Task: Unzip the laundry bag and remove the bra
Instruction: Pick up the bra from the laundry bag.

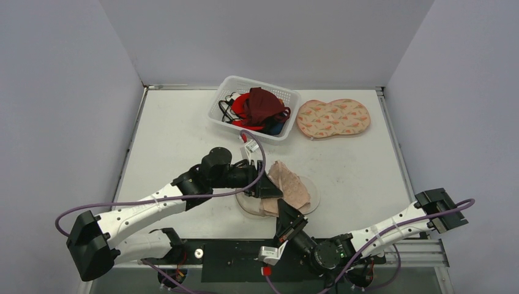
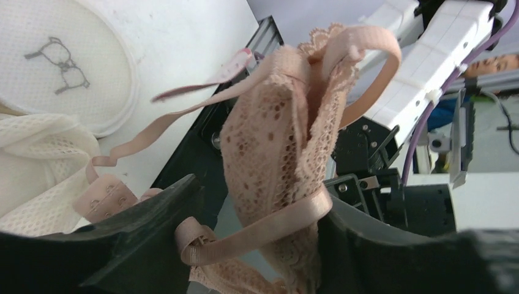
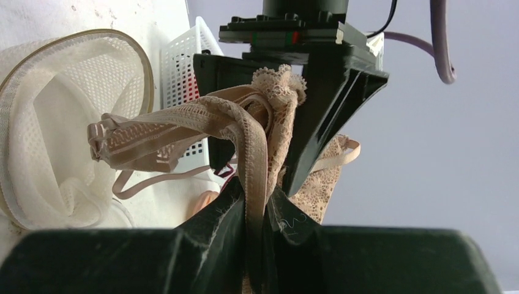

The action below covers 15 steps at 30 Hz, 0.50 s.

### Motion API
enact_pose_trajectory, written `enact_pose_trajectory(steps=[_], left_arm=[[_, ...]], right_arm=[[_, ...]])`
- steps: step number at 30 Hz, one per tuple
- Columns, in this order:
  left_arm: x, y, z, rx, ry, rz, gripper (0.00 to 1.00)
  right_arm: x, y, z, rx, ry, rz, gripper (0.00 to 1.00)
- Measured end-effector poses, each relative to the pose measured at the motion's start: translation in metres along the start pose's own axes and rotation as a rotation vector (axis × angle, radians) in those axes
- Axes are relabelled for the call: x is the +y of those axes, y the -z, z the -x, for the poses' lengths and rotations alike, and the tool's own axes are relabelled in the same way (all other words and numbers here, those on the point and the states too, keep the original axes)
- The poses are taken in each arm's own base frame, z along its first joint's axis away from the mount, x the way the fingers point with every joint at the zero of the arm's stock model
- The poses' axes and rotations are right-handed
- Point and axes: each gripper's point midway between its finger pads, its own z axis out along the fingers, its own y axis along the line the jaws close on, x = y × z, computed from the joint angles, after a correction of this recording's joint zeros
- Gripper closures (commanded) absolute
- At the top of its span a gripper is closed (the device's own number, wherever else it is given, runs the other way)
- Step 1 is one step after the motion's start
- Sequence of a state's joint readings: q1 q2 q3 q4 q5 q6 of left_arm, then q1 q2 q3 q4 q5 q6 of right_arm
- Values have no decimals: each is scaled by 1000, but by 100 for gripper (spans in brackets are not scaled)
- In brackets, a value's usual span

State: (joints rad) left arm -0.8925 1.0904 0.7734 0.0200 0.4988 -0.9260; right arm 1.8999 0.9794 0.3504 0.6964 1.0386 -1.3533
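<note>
Right end effector (image 3: 256, 211), jaws narrowed to a slit, pinches a lace strap of the bra (image 3: 183, 131). Left end effector (image 2: 260, 205), facing it at close range, has its jaws partly closed around the bunched lace cup, which fills the gap between them, so both appear to hold the one garment. The bra hangs in the air between the two, just above the white mesh laundry bag (image 3: 43, 159). The bag lies open on the tabletop (image 1: 177, 141) beneath the end effectors, and the hook-and-eye end of the bra's band trails at its mouth. Judged stage: the unzipping is done and the removal is nearly complete. The next move calls for carrying the trailing end clear of the mesh, with both end effectors moving together or one letting go, so the lace is neither stretched nor snagged. Count: two end effectors, one beige bra in hand and one mesh bag. Farther off are one white basket (image 1: 221, 104) holding red and dark garments, and beside it one flat peach patterned pouch (image 1: 333, 117).
</note>
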Motion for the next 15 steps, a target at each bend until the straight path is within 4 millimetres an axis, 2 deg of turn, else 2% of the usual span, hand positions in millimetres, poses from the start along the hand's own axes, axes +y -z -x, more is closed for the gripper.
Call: enact_pose_trajectory(steps=[3,8,10,11,13,14,15], left_arm=[[-3,-5,-7,30,-11,-11,61],[-5,-6,-7,30,-22,-22,87],[-6,-6,-7,29,-21,-24,98],[-6,-6,-7,29,-24,-24,100],[-5,-6,-6,22,-23,-17,100],[-3,-6,-3,7,-20,-8,100],[-2,-6,0,-4,-17,-1,100]], right_arm=[[0,0,0,0,-2,0,95],[2,0,0,2,-1,5,91],[4,0,-1,3,1,12,77],[6,0,-1,4,0,17,64],[10,0,-1,0,-6,31,37],[13,1,-1,-5,3,46,28],[15,1,-2,-4,-11,54,23]])
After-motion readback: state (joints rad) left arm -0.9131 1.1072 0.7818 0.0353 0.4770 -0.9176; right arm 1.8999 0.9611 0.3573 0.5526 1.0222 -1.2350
